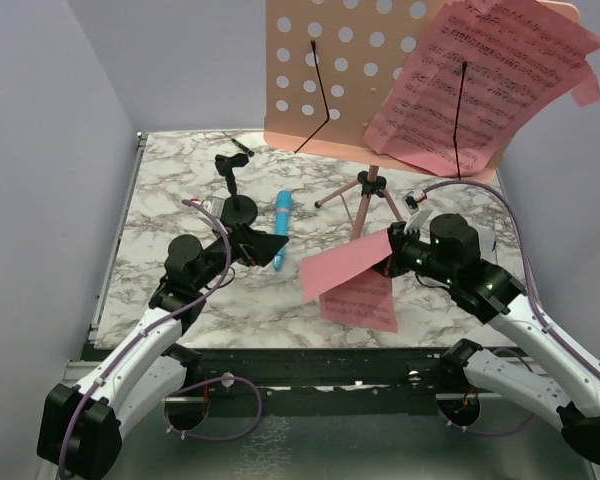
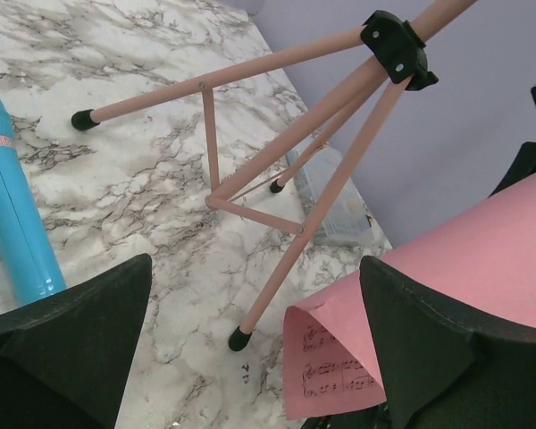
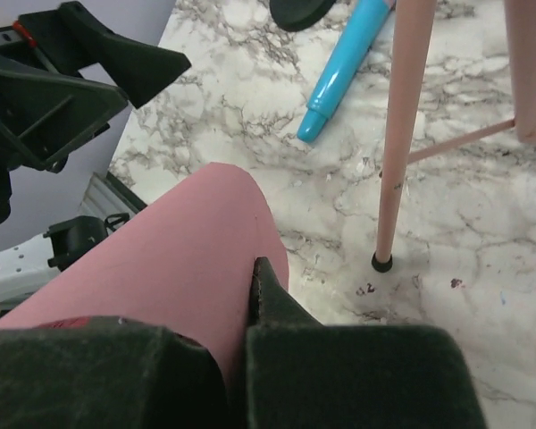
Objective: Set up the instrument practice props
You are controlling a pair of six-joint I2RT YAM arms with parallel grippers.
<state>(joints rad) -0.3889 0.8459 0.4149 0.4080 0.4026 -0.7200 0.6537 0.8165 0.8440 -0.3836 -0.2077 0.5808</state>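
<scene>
1. Right wrist view showed the right gripper (image 3: 250, 299) pinching one pink page (image 3: 188, 259), held up just in front of the music stand (image 1: 360, 100), likely for lifting to its desk.
2. The page's free end drooped toward the table (image 1: 180, 290) beside the stand's near leg, where it could snag.
3. The other page (image 1: 480, 80) already leaned on the stand's right half; the left half looked free.
4. The left gripper (image 1: 265, 245) hung spread and empty left of the stand's legs, just beside the blue stick (image 1: 282, 225), which lay flat.
</scene>
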